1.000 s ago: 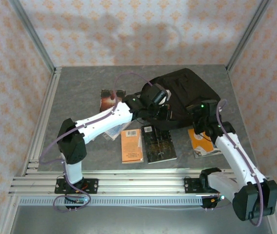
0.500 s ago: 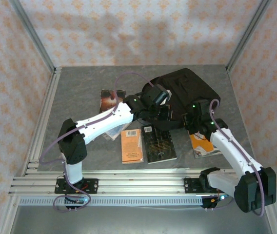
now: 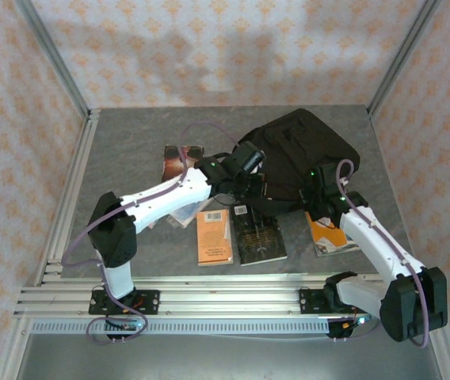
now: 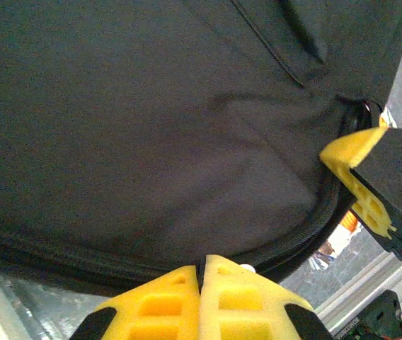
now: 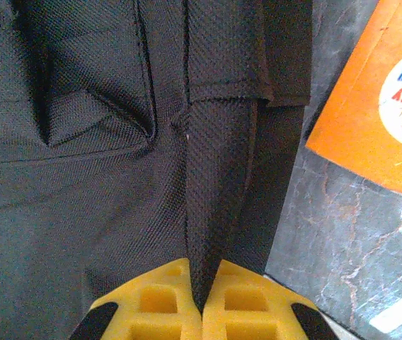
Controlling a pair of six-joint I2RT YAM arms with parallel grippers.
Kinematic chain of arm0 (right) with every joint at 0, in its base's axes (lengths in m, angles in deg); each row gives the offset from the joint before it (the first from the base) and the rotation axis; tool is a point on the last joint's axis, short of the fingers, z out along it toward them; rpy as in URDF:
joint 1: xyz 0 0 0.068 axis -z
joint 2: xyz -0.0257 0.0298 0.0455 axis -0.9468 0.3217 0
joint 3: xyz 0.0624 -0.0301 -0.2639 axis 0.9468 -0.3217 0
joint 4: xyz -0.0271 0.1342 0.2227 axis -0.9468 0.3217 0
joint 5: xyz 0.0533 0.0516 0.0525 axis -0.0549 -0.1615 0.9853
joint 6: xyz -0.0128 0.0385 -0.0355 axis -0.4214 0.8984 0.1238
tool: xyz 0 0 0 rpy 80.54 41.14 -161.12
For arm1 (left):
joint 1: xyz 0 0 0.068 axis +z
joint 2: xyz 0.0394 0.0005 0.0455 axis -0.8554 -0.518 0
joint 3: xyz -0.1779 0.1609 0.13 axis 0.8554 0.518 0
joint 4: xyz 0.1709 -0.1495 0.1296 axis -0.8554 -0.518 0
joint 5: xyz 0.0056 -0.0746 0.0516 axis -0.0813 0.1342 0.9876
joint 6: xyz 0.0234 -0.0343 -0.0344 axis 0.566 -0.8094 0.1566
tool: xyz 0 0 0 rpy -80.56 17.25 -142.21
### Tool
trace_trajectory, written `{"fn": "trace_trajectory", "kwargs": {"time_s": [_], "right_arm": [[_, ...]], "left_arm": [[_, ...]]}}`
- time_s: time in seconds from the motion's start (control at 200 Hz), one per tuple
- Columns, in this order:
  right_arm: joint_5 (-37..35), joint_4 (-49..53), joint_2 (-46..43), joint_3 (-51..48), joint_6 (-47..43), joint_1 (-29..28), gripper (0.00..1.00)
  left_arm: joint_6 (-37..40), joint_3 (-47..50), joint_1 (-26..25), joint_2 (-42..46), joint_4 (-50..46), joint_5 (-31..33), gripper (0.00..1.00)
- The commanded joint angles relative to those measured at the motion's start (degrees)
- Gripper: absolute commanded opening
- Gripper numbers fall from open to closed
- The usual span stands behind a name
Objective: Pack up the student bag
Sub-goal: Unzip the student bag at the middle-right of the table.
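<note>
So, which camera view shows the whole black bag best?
The top external view: the student bag shows nearly whole there. The left wrist view gives close fabric and a zipper line; the right wrist view, its strap pinched in the right gripper.

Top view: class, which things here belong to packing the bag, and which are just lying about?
Belong to the job:
- bag
- left gripper, shut at the bag's zip
- right gripper, shut on the bag's strap
- probably, as things to pack: orange book, dark book, right book, far book

Just there:
- table
- metal rail
</note>
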Motion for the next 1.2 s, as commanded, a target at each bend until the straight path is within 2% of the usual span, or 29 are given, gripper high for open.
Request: {"fn": "trace_trajectory", "kwargs": {"time_s": [0.0,0.39,0.61,0.751,0.806,0.921,0.981,1.091,1.196], "right_arm": [[-6.5,3.4,-0.4,-0.3,-3.2,0.1,0.00],[-13.7,5.5,0.2,2.2,-14.6,1.1,0.00],[-15.2,6.7,3.9,6.2,-20.8,2.4,0.00],[-17.2,9.8,6.6,9.2,-21.5,4.1,0.00],[-16.0,9.5,6.7,9.7,-21.5,4.2,0.11],[-12.4,10.9,5.2,11.3,-19.5,4.1,0.49],[-11.5,12.7,3.4,12.2,-17.4,4.1,0.62],[-11.1,17.3,-0.4,15.1,-14.9,4.1,0.73],[-11.2,22.4,-3.2,18.4,-12.7,4.1,0.75]], "left_arm": [[1.6,1.0,1.2,4.1,-1.2,3.2,0.00],[3.4,3.3,4.8,7.0,-2.2,5.0,0.00],[4.4,3.9,5.0,7.3,-2.4,5.6,0.00],[4.5,3.4,5.0,6.7,-2.1,5.2,0.00],[4.0,2.6,4.9,6.0,-1.6,4.0,0.00],[4.3,-1.5,3.5,3.9,-2.4,2.7,0.00],[4.6,-4.4,2.4,2.8,-3.4,2.4,0.00],[6.6,-9.8,0.5,1.0,-5.6,1.9,0.00],[6.9,-14.0,-1.2,-0.3,-7.1,1.3,0.00]]}}
